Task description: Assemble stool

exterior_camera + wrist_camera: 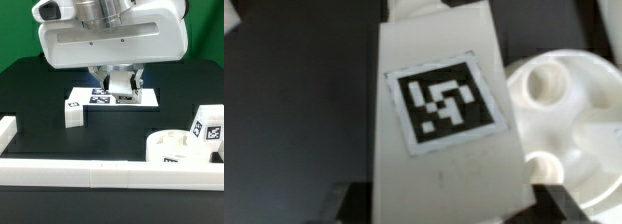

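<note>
My gripper (122, 88) hangs over the middle of the table, shut on a white leg block (122, 82). In the wrist view that leg block (438, 100) fills the middle, its black-and-white tag facing the camera, with a dark finger (352, 200) pressed on either side of it and the gripper (452, 203) closed around it. The round white seat (571, 110) with its sockets shows just beside the held leg. In the exterior view the seat (172, 148) lies at the front right with a tagged leg block (208, 128) at it. Another leg block (73, 110) stands left of the gripper.
The marker board (105, 99) lies flat under the gripper. A long white rail (100, 175) runs along the table's front edge, and a short rail piece (8, 130) sits at the exterior view's left.
</note>
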Tool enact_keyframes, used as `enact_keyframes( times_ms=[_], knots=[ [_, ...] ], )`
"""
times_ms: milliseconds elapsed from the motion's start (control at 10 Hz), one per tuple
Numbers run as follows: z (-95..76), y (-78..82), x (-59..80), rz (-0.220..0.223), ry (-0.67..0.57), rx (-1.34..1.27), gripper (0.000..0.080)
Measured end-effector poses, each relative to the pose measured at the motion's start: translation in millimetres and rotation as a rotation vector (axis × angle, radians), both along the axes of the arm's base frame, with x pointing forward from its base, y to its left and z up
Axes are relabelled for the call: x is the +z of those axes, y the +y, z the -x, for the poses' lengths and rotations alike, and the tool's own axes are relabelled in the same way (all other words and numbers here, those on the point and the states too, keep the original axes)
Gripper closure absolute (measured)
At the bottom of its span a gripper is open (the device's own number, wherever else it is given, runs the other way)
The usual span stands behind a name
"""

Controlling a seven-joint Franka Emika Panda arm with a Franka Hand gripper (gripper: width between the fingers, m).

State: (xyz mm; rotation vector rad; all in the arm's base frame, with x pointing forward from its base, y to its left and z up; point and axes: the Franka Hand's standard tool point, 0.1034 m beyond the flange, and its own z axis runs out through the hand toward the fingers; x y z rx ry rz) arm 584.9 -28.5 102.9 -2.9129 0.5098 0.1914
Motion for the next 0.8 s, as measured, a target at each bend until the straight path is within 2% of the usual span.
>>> enact_keyframes(
  times_ms=[100,200,300,400,700,800],
  knots=[
    [-7.0,-1.9,0.2,0.040,-0.090,-0.009,0.0472],
    [-6.8,0.8,0.2,0.068,-0.144,-0.017,0.0472],
    [-9.5,8.4,2.8,0.079,-0.174,-0.018,0.0472],
    [-22.2,9.6,9.8,0.105,-0.260,-0.026,0.0472],
    [-40.3,12.3,28.5,0.158,-0.446,-0.049,0.0472],
    [-44.1,10.1,30.3,0.202,-0.544,-0.055,0.0472]
  ],
)
